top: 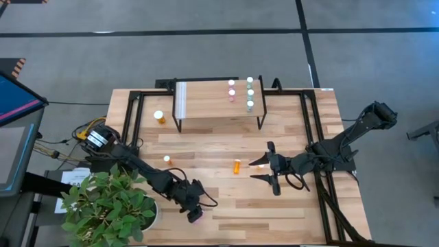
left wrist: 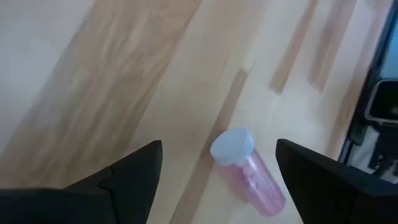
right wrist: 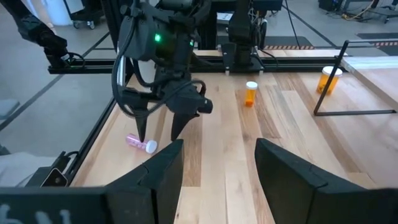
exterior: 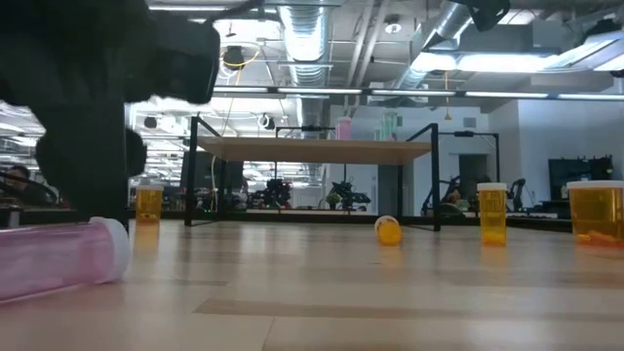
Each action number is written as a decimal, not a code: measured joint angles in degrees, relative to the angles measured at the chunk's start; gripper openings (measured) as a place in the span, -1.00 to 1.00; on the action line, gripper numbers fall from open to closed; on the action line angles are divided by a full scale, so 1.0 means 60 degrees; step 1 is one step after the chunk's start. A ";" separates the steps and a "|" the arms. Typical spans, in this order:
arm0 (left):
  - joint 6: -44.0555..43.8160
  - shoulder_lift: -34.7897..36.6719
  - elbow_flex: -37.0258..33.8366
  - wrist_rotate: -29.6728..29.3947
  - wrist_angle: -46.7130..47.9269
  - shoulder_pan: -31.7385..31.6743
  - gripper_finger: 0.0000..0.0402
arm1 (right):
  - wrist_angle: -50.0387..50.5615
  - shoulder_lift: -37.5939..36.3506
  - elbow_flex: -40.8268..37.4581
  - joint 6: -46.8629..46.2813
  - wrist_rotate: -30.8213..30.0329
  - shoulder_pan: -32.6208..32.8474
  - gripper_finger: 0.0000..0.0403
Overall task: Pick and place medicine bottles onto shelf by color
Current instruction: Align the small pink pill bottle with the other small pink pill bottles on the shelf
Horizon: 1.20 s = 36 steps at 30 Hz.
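A pink medicine bottle (left wrist: 252, 180) with a white cap lies on its side near the table's near edge. My left gripper (left wrist: 219, 145) hangs open just over it, slanting down, one finger on either side and apart from it; the right wrist view shows the gripper (right wrist: 159, 132) above the bottle (right wrist: 142, 144). My right gripper (top: 258, 170) waits open above mid-table, right of an orange bottle (top: 237, 166) lying on its side. The shelf (top: 206, 103) at the far side carries two pink bottles (top: 232, 91) and three pale green ones (top: 250, 92), standing in two rows.
An orange bottle (top: 159, 117) stands left of the shelf, and a smaller one (top: 167, 159) stands mid-left. A potted plant (top: 110, 206) sits at the near left corner beside my left arm. A black frame (top: 309, 123) runs along the table's edges.
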State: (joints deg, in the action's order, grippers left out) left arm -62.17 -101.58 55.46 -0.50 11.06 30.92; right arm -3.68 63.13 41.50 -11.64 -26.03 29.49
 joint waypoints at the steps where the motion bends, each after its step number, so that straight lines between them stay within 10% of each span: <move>1: -0.0001 -0.0010 -0.0011 0.0025 -0.0031 0.0002 0.50 | 0.0003 0.0000 0.0000 0.0000 -0.0008 0.0001 0.08; 21: 0.1024 -0.1352 0.1987 0.0115 0.2083 0.0004 0.48 | -0.0002 0.0324 -0.0011 -0.0098 -0.0039 0.0001 0.08; 36: 0.1024 -0.1366 0.2044 0.0228 0.2370 0.0024 0.03 | 0.0000 0.0324 -0.0011 -0.0101 -0.0039 0.0001 0.08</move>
State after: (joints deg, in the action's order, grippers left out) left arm -56.02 -109.78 67.72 0.86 25.28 31.06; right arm -3.68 65.08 41.43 -12.25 -26.26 29.50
